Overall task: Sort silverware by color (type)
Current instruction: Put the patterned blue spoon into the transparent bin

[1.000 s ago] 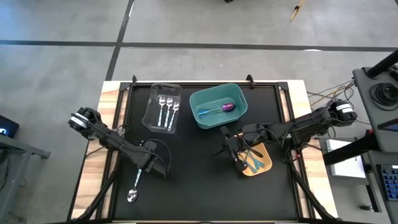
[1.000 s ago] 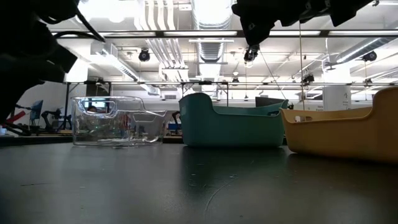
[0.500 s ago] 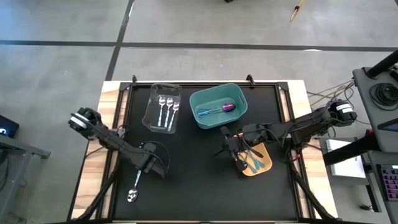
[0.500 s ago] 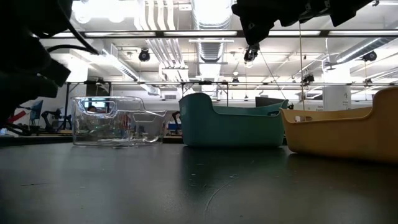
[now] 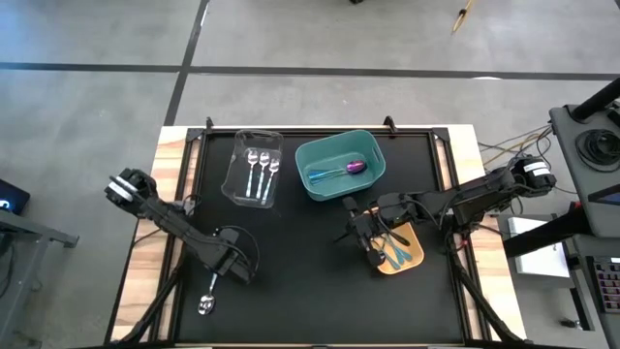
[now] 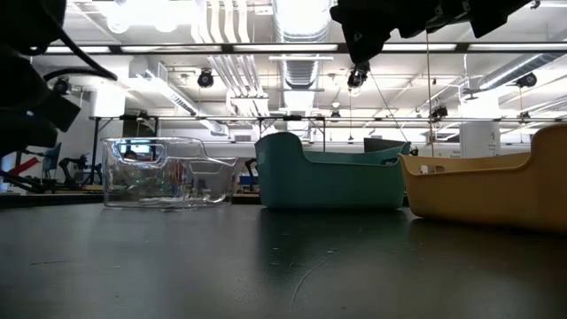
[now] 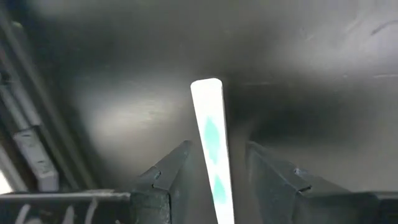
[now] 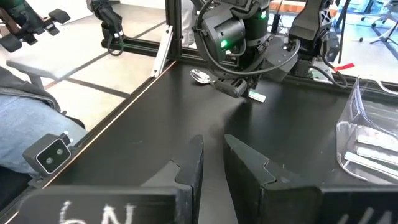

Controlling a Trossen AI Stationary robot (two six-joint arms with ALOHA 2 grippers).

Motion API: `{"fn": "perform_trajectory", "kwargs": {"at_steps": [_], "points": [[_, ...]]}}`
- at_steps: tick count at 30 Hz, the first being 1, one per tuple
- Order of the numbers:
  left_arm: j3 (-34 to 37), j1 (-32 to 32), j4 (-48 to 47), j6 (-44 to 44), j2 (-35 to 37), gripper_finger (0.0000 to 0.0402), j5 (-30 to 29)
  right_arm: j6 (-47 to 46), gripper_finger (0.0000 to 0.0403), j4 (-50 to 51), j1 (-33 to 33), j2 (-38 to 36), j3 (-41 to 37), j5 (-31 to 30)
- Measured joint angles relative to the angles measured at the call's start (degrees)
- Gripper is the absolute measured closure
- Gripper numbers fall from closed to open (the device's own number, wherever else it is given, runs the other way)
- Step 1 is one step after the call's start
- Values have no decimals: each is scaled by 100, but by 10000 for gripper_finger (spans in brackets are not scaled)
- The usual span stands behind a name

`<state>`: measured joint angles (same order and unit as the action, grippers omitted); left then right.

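In the left wrist view a white handle (image 7: 211, 149) with teal blotches runs up between the left gripper's (image 7: 214, 180) two dark fingers, which stand either side of it with narrow gaps showing; whether they pinch it I cannot tell. The high view gives the rest: this silver spoon (image 5: 207, 297) lies on the black table (image 5: 300, 281) at the lower left of the frame, bowl toward the bottom edge, handle reaching up under the left gripper (image 5: 225, 272).

The low view shows none of that spoon, only the dark arm at its left edge, then the clear bin (image 6: 168, 173), the teal bin (image 6: 332, 173) and the orange bin (image 6: 487, 188) in a row from left to right.

From above, right of centre, the right gripper (image 5: 356, 227) hangs at the orange bin's (image 5: 415, 258) left edge; its wrist view shows the fingers (image 8: 189, 165) apart with a narrow gap and nothing between them. Teal-handled utensils (image 5: 395, 250) lie in that bin. Above it, the teal bin (image 5: 308, 155) holds a purple-blue spoon (image 5: 355, 167). Farthest up and left, three silver spoons (image 5: 260, 170) lie side by side in the clear bin (image 5: 238, 145).

The right wrist view alone shows a person's jeans-clad leg (image 8: 31, 134) at its left edge, beyond the table.
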<state>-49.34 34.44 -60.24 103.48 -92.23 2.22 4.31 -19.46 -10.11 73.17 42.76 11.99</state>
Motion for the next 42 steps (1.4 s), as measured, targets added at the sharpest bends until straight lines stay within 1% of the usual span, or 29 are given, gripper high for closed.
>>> {"fn": "perform_trajectory", "kwargs": {"at_steps": [5, 10, 12, 18, 20, 28, 32, 34, 36, 38, 42], "points": [[279, 95, 504, 97, 9, 271, -3, 107, 349, -2, 0, 0, 0, 0], [401, 103, 623, 165, 22, 284, -11, 250, 349, -4, 2, 0, -2, -2], [400, 103, 648, 166, 17, 299, -17, 302, 349, 8, 4, 0, 21, -2], [330, 103, 659, 222, 0, 367, -41, 400, 349, -5, 8, -7, 94, -2], [279, 103, 637, 236, -2, 382, -84, 482, 349, 5, 13, -7, 99, -1], [53, 114, 633, 207, -45, 382, -346, 641, 349, -6, 131, -7, 107, -2], [-131, 118, 539, -74, -84, 382, -377, 642, 349, -4, 254, -7, 107, 0], [-275, 118, 459, -344, -92, 382, -541, 643, 349, -4, 319, -7, 107, -2], [-455, 120, 452, -695, -92, 382, -837, 641, 349, -4, 381, -7, 107, 0], [-679, 120, 409, -1069, -92, 382, -1271, 625, 349, -5, 435, -7, 107, 0], [-1116, 120, 366, -1762, -85, 382, -2379, 555, 349, -4, 498, -7, 107, -2]]}}
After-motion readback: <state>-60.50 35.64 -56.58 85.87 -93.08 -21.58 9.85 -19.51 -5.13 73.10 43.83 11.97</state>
